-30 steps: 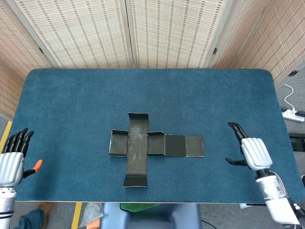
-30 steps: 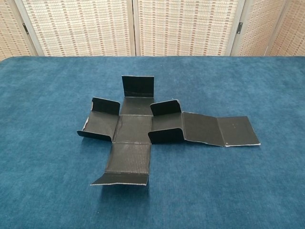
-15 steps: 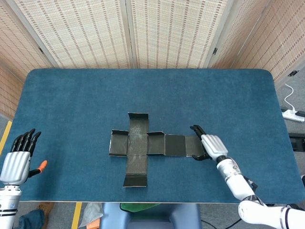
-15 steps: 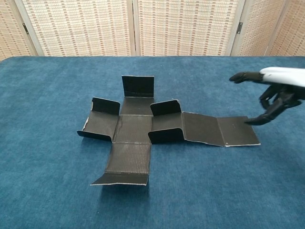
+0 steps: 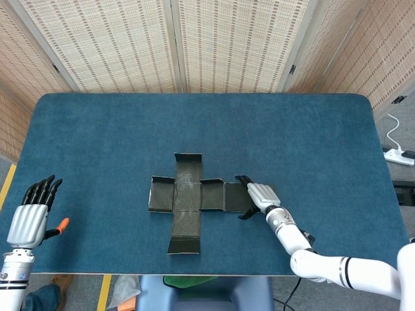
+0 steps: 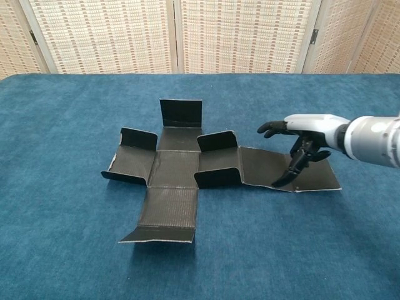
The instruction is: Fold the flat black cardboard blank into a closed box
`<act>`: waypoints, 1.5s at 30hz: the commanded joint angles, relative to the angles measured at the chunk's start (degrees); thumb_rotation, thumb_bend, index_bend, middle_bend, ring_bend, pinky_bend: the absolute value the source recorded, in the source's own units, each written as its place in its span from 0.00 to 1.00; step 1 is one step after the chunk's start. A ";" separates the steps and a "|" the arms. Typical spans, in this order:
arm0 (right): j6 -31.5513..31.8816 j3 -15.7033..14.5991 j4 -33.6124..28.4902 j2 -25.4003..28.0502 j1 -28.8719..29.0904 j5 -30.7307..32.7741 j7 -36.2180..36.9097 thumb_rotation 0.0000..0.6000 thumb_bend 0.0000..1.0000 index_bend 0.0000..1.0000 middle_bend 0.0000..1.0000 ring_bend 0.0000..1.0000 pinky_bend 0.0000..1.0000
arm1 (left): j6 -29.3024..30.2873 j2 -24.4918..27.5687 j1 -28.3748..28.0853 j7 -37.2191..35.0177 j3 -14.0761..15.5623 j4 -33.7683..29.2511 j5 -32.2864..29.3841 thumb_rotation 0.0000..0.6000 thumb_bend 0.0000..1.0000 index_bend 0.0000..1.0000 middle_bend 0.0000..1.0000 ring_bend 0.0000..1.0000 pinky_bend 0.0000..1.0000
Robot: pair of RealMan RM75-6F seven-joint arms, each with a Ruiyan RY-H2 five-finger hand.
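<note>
woven reed screens (image 5: 227,45) stand behind our blue table (image 5: 97,129), and the black cardboard blank (image 5: 194,197) lies near the middle of it, a cross shape with a long arm running out to our right. in the chest view we see what the head view flattens: several flaps (image 6: 217,141) already stand up around the centre panel, at the outer edges of the still unfolded blank, while the long arm lies flat on the cloth. our right hand (image 6: 301,132) is over that flat arm, fingers apart and holding nothing, with a dark fingertip (image 6: 279,181) reaching down to the panel; it seems to touch the cardboard, though we cannot be sure of contact. our left hand (image 5: 29,217) shows only in the head view, well apart from the blank at the table's near left edge, fingers straight and spread, empty. only the head view takes in a white power strip (image 5: 397,154) on the floor at the right.
</note>
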 commanded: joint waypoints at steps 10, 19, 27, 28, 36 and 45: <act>1.19 -3.27 3.83 -2.10 8.61 10.39 -6.61 1.00 0.04 0.00 0.06 0.76 1.00 | -0.81 -0.57 0.01 -1.39 0.64 1.22 -0.32 1.00 0.25 0.00 0.00 0.00 0.10; 3.85 -4.71 4.95 -3.96 11.60 14.29 -10.27 1.00 0.04 0.00 0.06 0.76 1.00 | -1.19 -0.68 -0.04 -2.20 0.86 1.77 -0.44 1.00 0.25 0.00 0.00 0.00 0.09; 5.77 -4.92 5.91 -6.28 13.04 16.01 -12.12 1.00 0.04 0.00 0.06 0.76 1.00 | -1.23 -1.01 0.17 -2.97 1.15 2.31 -0.51 1.00 0.25 0.00 0.00 0.00 0.09; 6.00 -4.95 6.07 -6.54 13.16 16.16 -12.35 1.00 0.04 0.01 0.06 0.76 1.00 | -1.24 -1.08 0.19 -3.08 1.17 2.41 -0.54 1.00 0.25 0.00 0.00 0.00 0.09; 7.53 -4.49 8.10 -8.58 13.75 17.47 -13.75 1.00 0.05 0.05 0.07 0.76 1.00 | -1.31 -1.48 0.30 -4.05 1.26 3.37 -0.58 1.00 0.25 0.00 0.00 0.00 0.09; 8.96 -4.41 9.27 -10.64 14.19 18.51 -16.24 1.00 0.08 0.13 0.09 0.76 1.00 | -1.41 -1.94 0.51 -5.19 1.50 4.41 -0.55 1.00 0.25 0.00 0.00 0.00 0.09</act>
